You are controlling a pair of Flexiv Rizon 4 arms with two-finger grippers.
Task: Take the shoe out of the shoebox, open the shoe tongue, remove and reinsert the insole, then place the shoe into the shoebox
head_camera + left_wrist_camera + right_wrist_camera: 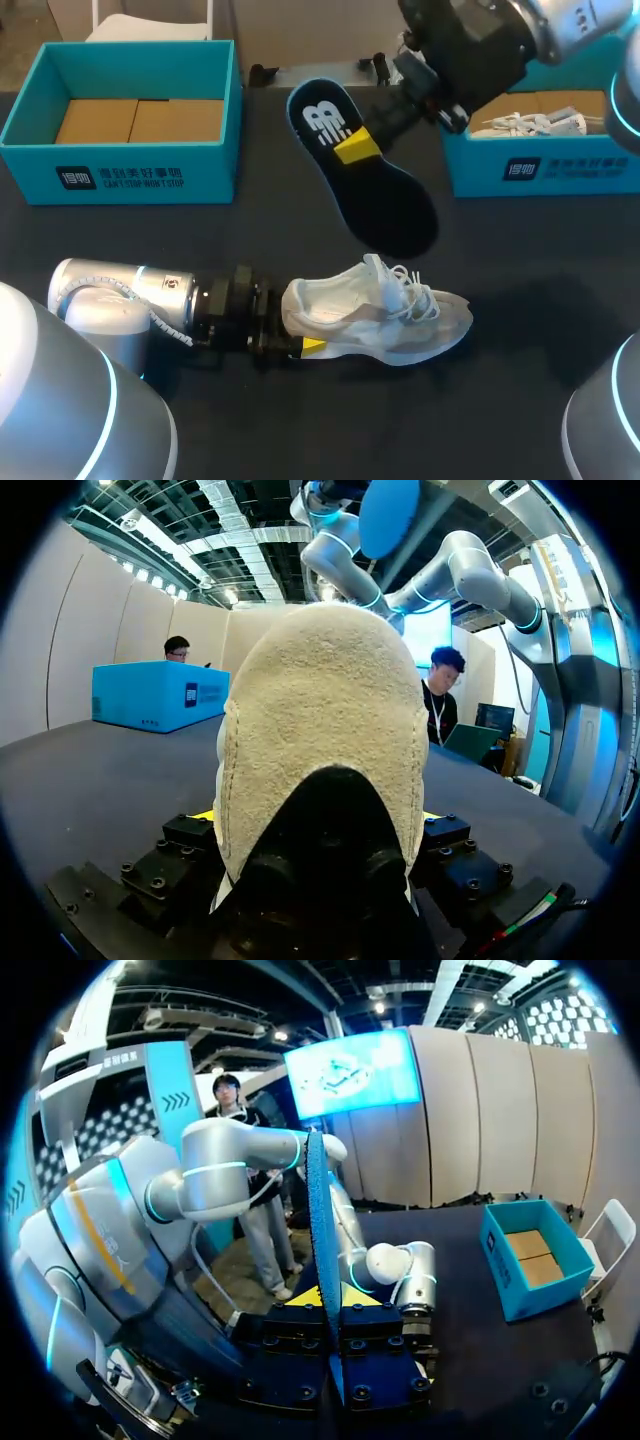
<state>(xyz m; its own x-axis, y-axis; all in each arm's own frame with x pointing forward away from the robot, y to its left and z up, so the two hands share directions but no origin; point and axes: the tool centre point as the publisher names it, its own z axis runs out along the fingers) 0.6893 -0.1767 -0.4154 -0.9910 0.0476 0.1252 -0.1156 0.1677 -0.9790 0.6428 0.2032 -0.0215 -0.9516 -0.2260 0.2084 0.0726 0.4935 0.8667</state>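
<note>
A white shoe [385,310] stands on its sole on the dark table, toe to the right, laces loose. My left gripper [298,325] has the shoe's heel between its wide-set fingers, one yellow tip [312,346] pressed to the near side. In the left wrist view the pale heel [320,710] fills the space between the fingers. Above the table, my right gripper [357,148] is shut on a black insole with a blue rim [385,205], held up and tilted. In the right wrist view the insole [318,1200] stands edge-on between the right gripper's [328,1298] yellow tips.
A teal shoebox [120,175] lined with brown cardboard stands at the back left. A second teal shoebox [540,170] at the back right holds another white shoe [530,122]. Bare dark table stretches in front of and right of the shoe.
</note>
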